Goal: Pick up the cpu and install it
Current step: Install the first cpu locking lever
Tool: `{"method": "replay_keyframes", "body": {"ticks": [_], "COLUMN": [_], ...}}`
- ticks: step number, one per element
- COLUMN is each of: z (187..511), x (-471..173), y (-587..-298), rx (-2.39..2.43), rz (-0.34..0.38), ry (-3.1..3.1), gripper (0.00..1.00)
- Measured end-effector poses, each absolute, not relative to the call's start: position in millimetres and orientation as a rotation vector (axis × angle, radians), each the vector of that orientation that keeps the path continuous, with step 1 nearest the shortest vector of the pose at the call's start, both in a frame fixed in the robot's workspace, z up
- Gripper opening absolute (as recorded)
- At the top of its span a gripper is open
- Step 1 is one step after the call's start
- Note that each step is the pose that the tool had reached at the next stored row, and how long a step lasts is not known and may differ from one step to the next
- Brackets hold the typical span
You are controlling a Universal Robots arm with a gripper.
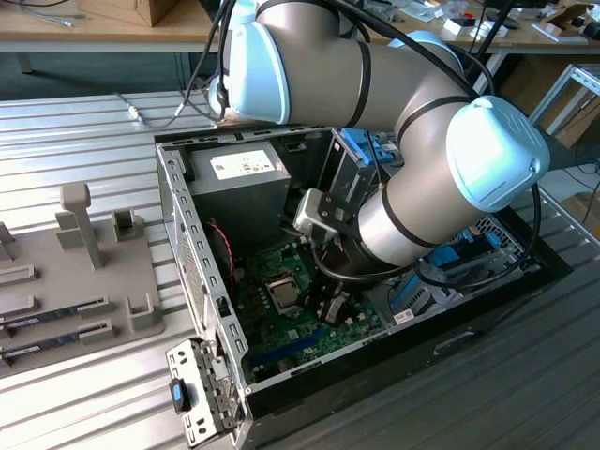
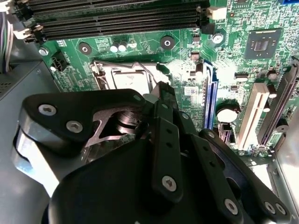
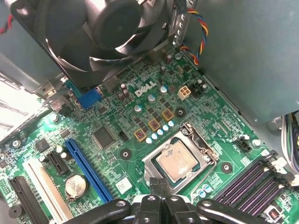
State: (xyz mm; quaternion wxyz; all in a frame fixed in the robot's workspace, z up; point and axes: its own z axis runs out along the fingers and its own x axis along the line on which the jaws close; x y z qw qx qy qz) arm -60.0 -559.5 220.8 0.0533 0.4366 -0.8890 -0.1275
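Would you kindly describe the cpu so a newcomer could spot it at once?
Look inside the open case at the green board. Between the blue slot and the memory slots sits a metal socket; the cpu is the silvery square in it, unlike the bare dark chip nearby.

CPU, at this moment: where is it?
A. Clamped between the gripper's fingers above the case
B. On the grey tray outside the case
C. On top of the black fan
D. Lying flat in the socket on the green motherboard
D. In the first wrist view the cpu lies flat, metal top up, inside the socket on the motherboard, with the gripper just beside it and holding nothing.
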Motion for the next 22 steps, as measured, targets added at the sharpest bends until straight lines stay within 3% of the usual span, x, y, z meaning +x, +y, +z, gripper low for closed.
{"method": "replay_keyframes", "body": {"ticks": [22], "z": [240], "x": [-59], "y": [-559], "rx": [1.332], "rz": [-0.395], "ry": [-2.700], "gripper": [0.11]}}
